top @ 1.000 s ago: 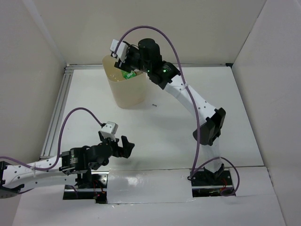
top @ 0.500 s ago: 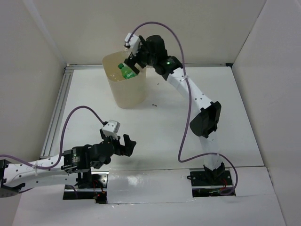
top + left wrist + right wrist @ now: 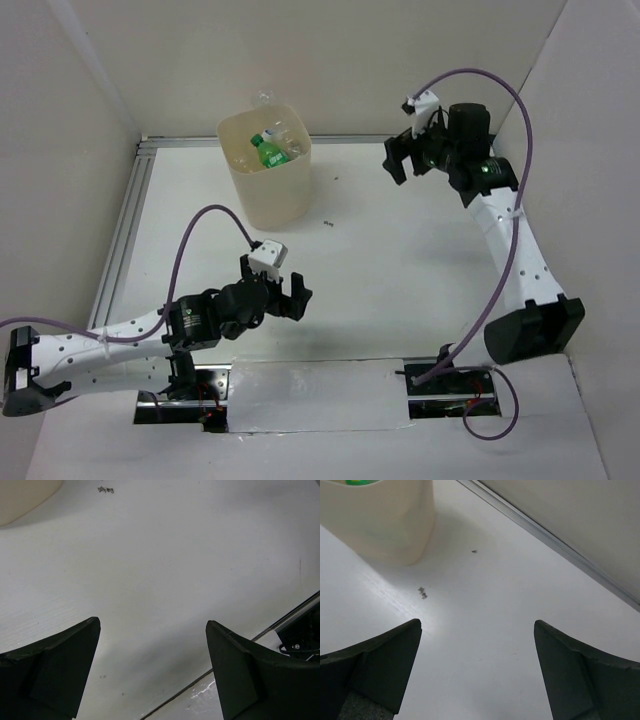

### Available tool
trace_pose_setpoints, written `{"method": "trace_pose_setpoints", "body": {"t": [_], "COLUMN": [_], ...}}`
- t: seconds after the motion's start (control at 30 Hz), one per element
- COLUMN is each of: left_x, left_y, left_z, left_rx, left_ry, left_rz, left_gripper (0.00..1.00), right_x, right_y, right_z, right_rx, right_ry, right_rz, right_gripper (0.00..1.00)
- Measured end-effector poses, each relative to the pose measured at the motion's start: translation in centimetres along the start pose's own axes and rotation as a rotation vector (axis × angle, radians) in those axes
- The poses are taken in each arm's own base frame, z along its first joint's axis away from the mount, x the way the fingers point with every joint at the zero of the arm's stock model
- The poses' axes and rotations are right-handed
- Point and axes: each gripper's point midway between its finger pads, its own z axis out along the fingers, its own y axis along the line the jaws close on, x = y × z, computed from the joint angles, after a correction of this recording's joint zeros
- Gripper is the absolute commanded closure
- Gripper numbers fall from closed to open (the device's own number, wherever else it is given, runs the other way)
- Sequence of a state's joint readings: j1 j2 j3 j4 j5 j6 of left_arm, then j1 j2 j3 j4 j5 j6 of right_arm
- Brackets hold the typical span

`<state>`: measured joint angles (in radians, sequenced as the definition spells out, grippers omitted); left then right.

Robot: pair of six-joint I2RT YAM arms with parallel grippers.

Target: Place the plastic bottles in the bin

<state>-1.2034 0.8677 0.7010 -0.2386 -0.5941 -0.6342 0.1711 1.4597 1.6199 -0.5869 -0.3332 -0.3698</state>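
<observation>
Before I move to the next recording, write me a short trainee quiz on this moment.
1. True or false: the right gripper is holding the green bottle.
2. Where is the green bottle relative to the bin? A) beside it B) inside it C) under it
3. Fill in: the left gripper is ___, with nothing between its fingers.
Key: 1 false; 2 B; 3 open.
</observation>
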Motion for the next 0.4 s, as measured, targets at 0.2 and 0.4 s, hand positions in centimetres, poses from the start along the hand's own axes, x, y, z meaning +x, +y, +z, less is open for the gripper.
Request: {"method": "trace_pose_setpoints", "body": {"t": [0.2, 0.4], "left_x": [-1.1, -0.4], "left_y": [-0.4, 0.4], "left_z": [0.5, 0.3], "left_rx": [0.026, 0.040], "left_ry": [-0.003, 0.030], "left_rz": [-0.028, -0.046], "left_gripper": [0.01, 0.01], "right_x": [10.3, 19.5], "right_y": [-1.6, -1.3], "right_z": [-3.5, -6.3], "right_rx": [0.091, 0.237], "right_ry": [0.139, 0.291], "right_rz": [0.194, 0.429], "right_gripper": [0.00, 0.00]}}
